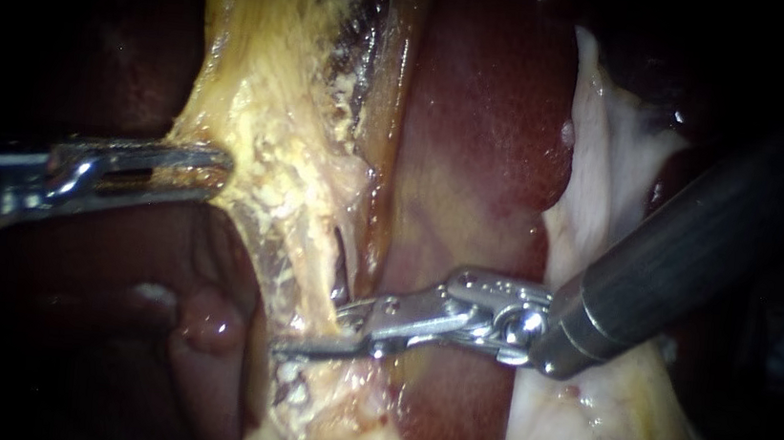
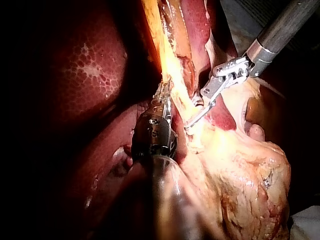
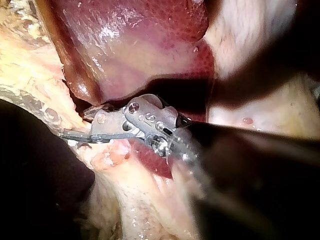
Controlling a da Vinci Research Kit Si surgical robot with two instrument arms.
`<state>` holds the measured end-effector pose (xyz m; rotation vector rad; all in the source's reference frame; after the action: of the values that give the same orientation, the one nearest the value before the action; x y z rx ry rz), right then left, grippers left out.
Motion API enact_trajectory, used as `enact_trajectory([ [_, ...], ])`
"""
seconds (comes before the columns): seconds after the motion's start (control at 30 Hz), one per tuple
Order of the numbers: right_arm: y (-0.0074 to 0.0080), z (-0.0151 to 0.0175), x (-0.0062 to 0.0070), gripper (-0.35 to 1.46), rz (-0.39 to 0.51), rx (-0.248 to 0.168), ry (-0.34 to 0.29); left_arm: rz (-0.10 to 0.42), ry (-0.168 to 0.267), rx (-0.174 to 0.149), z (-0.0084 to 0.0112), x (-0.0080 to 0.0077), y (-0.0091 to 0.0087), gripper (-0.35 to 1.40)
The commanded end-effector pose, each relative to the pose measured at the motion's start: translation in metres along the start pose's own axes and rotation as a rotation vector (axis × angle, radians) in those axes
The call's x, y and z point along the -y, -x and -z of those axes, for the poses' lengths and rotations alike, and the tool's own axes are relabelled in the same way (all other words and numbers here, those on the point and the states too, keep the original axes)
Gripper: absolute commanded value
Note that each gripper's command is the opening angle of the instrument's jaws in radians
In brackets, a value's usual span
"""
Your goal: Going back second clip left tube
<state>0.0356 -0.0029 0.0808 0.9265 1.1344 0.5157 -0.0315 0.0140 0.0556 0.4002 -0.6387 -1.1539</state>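
1. Endoscope view: bright on the yellow tissue (image 1: 275, 142), black toward both sides; glare on the left instrument (image 1: 222, 173) and right instrument (image 1: 313, 327).
2. Left wrist view: liver (image 2: 90, 75) dim, heavily shadowed.
3. Right wrist view: wet highlights; near shaft dark, perhaps shadowed.

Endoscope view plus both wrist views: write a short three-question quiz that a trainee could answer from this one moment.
1. True or false: the right instrument's jaws lie shut together, holding nothing.
2. What are the left instrument's jaws shut on? A) the dark red liver B) the yellow tissue strand C) the right instrument's shaft
3. Fill in: in the endoscope view, the right instrument's shaft comes in from the ______ side.

Key
1. False. They stand open, with a gap between them, at the lower part of the yellow tissue strand.
2. B.
3. Right.
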Motion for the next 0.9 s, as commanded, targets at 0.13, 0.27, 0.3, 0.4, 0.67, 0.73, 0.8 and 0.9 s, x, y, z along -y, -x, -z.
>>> enact_trajectory([
  [0.13, 0.0000, 0.0000, 0.0001, -0.35, 0.000, 0.000, 0.000, 0.000, 0.000, 0.000, 0.0000, 0.0000, 0.0000, -0.35],
  [0.27, 0.0000, 0.0002, 0.0002, -0.34, 0.000, 0.000, -0.002, 0.000, 0.000, 0.000, 0.0001, 0.0000, 0.0000, -0.35],
  [0.3, -0.0001, 0.0002, 0.0002, -0.10, 0.023, 0.001, -0.002, 0.000, 0.000, 0.000, 0.0001, 0.0000, 0.0000, -0.35],
  [0.4, -0.0004, 0.0001, 0.0000, 0.37, 0.093, -0.008, 0.011, 0.000, 0.000, 0.000, 0.0001, 0.0001, 0.0000, -0.35],
  [0.67, -0.0008, 0.0004, -0.0005, 0.58, 0.252, -0.054, 0.051, 0.000, 0.000, 0.000, 0.0002, 0.0001, 0.0000, -0.35],
  [0.73, -0.0009, 0.0010, -0.0004, 0.59, 0.267, -0.059, 0.058, 0.000, 0.000, 0.000, 0.0002, 0.0002, -0.0001, -0.35],
  [0.8, -0.0012, 0.0016, -0.0003, 0.59, 0.282, -0.059, 0.061, 0.000, 0.000, 0.000, 0.0003, 0.0001, -0.0001, -0.35],
  [0.9, -0.0019, 0.0032, 0.0002, 0.60, 0.298, -0.062, 0.067, 0.000, 0.000, 0.000, 0.0003, 0.0001, -0.0001, -0.35],
])
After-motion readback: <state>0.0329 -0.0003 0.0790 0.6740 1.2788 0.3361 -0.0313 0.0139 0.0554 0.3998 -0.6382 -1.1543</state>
